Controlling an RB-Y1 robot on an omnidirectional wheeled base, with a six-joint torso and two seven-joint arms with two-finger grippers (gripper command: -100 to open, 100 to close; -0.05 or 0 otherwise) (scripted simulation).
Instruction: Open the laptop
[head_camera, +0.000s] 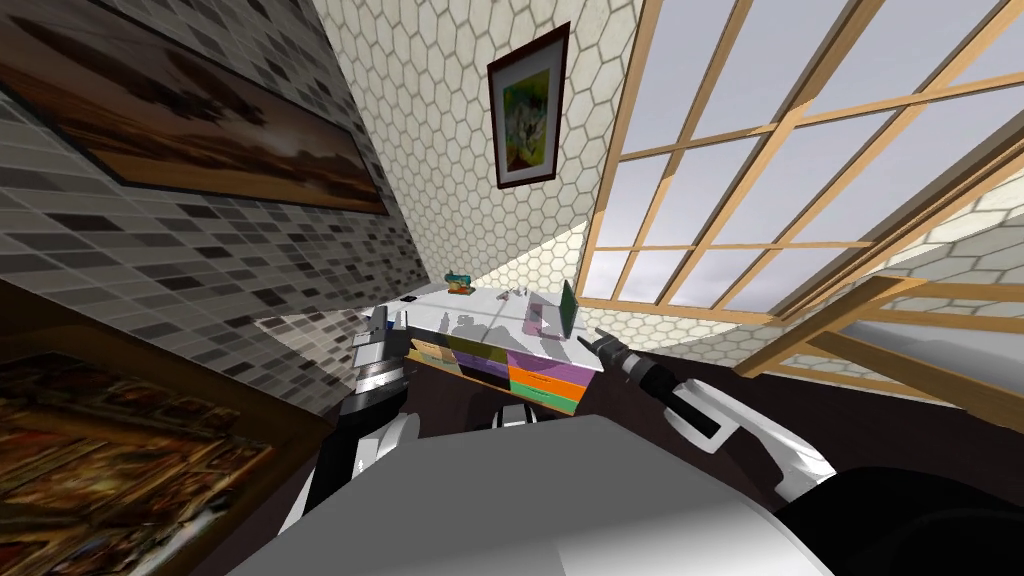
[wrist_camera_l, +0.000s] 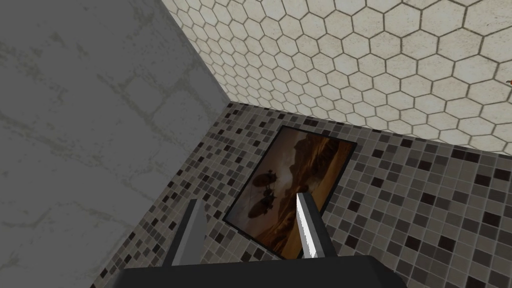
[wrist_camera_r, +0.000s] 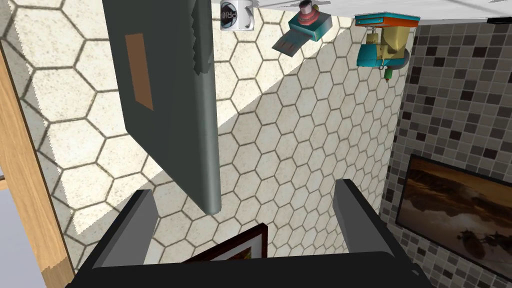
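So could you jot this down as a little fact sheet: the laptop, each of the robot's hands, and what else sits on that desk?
laptop: on the desk, lid standing up, dark grey with a brown patch
right gripper: open, the lid's edge showing between its fingers, touching neither
left gripper: open, holding nothing, by the desk's left end
desk: white top, coloured drawer fronts
also on desk: white mug, teal gadgets
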